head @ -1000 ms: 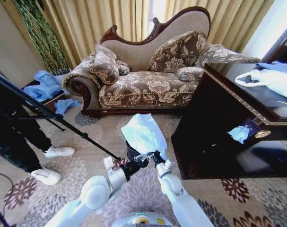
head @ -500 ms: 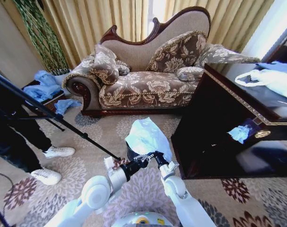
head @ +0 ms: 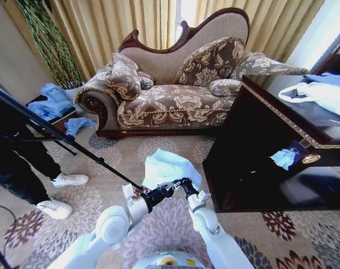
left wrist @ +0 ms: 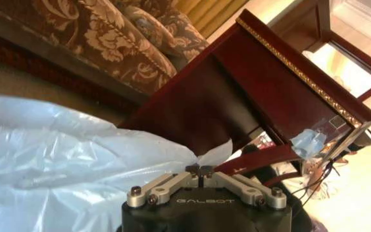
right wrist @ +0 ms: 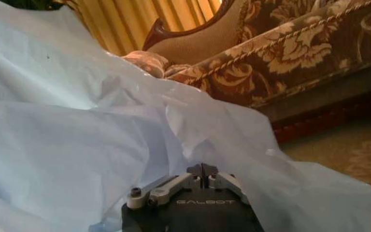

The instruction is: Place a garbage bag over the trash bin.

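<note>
Carpet by the sofa [head: 175, 95]: both grippers, left [head: 168, 189] and right [head: 180, 183], pinch the bag [head: 167, 166] draped over the bin, rim not tucked yet

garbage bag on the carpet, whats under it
The garbage bag drapes low over the spot, both claws, left and right, pinching its near edge. Whatever sits beneath is covered.

Both arms reached forward and met low in front of the robot, right at the near edge of the garbage bag [head: 168, 167]. The left gripper [head: 171, 188] came in from the left with its fingers pinched tight on the bag. The right gripper [head: 182, 182] sat just beside it, touching the bag, with its fingers pinched on it too.
</note>
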Robot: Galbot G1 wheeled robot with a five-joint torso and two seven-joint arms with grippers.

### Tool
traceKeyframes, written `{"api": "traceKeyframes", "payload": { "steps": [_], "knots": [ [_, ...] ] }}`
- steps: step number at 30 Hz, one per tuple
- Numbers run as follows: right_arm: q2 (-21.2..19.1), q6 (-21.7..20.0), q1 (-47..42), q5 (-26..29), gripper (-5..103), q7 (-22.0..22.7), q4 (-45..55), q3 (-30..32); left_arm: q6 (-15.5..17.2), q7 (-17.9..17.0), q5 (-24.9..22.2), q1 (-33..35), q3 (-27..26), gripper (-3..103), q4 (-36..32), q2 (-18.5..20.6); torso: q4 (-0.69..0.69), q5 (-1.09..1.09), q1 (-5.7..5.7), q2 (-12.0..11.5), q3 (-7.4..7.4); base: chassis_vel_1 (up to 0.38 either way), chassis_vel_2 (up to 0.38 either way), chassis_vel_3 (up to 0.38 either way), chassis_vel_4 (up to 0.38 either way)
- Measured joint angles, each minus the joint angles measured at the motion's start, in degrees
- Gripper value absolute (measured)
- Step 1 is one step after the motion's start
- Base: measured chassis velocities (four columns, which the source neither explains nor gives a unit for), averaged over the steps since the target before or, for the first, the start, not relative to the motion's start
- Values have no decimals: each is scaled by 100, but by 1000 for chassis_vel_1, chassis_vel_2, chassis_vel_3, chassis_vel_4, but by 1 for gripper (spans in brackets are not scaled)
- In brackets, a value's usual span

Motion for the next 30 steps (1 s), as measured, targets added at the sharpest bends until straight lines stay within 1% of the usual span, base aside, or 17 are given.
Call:
{"api": "traceKeyframes", "payload": {
  "steps": [19,30],
  "knots": [
    [14,-21,-175,-146,0,12,99,-2,-1,52,-7,9,2,0,-42,-12,0,0,0,0,0,0,0,0,0],
    [-148,-69,-326,-87,0,35,290,68,-1,44,-11,-7,-5,0,-132,-50,0,1,0,0,0,0,0,0,0]
  ]
}}
